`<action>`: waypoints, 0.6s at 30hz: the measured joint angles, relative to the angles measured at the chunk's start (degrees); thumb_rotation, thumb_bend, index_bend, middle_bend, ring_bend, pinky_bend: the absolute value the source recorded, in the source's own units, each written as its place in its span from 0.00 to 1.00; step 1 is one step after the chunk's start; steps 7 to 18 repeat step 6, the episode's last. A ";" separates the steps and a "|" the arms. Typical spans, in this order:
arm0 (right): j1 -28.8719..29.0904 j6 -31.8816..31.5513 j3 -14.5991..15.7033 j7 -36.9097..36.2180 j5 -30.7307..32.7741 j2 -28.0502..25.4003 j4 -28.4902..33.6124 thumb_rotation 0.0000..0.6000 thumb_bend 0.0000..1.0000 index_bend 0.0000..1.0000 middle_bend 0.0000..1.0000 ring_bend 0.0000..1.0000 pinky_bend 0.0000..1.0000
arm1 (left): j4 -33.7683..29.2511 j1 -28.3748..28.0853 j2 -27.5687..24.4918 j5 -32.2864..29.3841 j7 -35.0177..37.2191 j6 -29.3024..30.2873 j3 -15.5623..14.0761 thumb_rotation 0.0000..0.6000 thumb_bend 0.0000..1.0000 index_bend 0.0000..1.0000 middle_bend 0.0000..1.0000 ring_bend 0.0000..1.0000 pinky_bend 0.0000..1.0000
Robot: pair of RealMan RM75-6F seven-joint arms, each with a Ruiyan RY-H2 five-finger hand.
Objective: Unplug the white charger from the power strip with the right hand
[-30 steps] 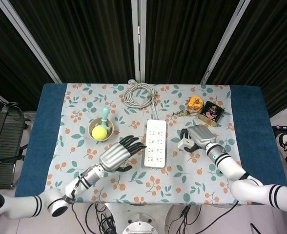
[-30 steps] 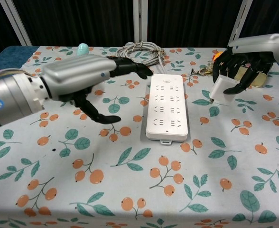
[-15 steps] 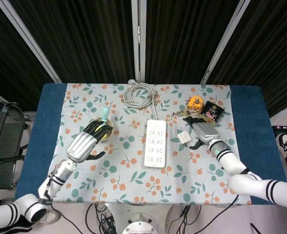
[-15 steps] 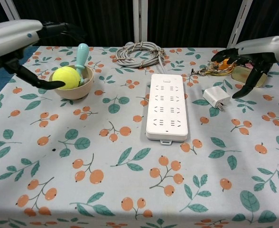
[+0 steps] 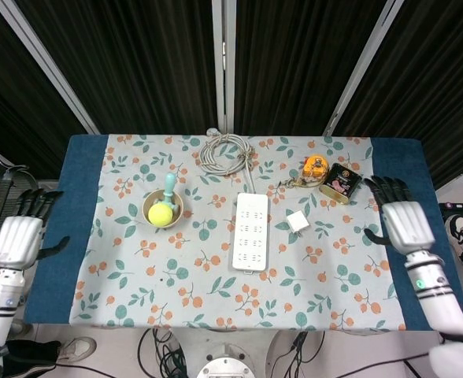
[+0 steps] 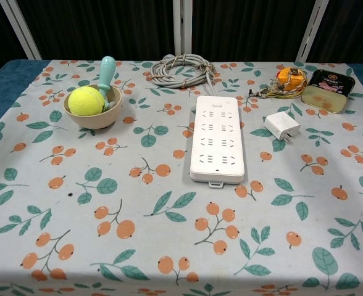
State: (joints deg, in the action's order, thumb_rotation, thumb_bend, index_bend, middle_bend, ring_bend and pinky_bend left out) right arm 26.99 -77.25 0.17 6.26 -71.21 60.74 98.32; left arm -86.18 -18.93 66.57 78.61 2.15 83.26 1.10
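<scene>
The white charger (image 5: pixel 298 221) lay free beside the power strip (image 5: pixel 250 231); both hands were spread, so little could fail

No legible text, brand, number or sign is found in either view. A printed lid is carried by the small tin (image 6: pixel 325 97) near the tabletop's far right corner, but its lettering is too small and blurred to be read. Faint marks on the power strip (image 6: pixel 215 137) at the tabletop's centre cannot be made out.
</scene>
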 measured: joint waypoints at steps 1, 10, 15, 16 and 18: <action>-2.88 -3.18 0.82 -1.09 -2.03 -0.47 -0.26 1.00 0.14 0.00 0.05 0.00 0.00 | -0.07 1.50 -0.43 -0.71 0.37 0.71 -0.28 1.00 0.21 0.11 0.12 0.06 0.06; -12.40 -13.21 3.69 -6.20 -8.13 -0.90 -2.76 1.00 0.14 0.00 0.05 0.00 0.00 | -0.81 6.85 -1.02 -1.67 1.54 3.53 -2.03 1.00 0.21 0.11 0.12 0.06 0.05; -12.40 -13.21 3.69 -6.20 -8.13 -0.90 -2.76 1.00 0.14 0.00 0.05 0.00 0.00 | -0.81 6.85 -1.02 -1.67 1.54 3.53 -2.03 1.00 0.21 0.11 0.12 0.06 0.05; -12.40 -13.21 3.69 -6.20 -8.13 -0.90 -2.76 1.00 0.14 0.00 0.05 0.00 0.00 | -0.81 6.85 -1.02 -1.67 1.54 3.53 -2.03 1.00 0.21 0.11 0.12 0.06 0.05; -12.40 -13.21 3.69 -6.20 -8.13 -0.90 -2.76 1.00 0.14 0.00 0.05 0.00 0.00 | -0.81 6.85 -1.02 -1.67 1.54 3.53 -2.03 1.00 0.21 0.11 0.12 0.06 0.05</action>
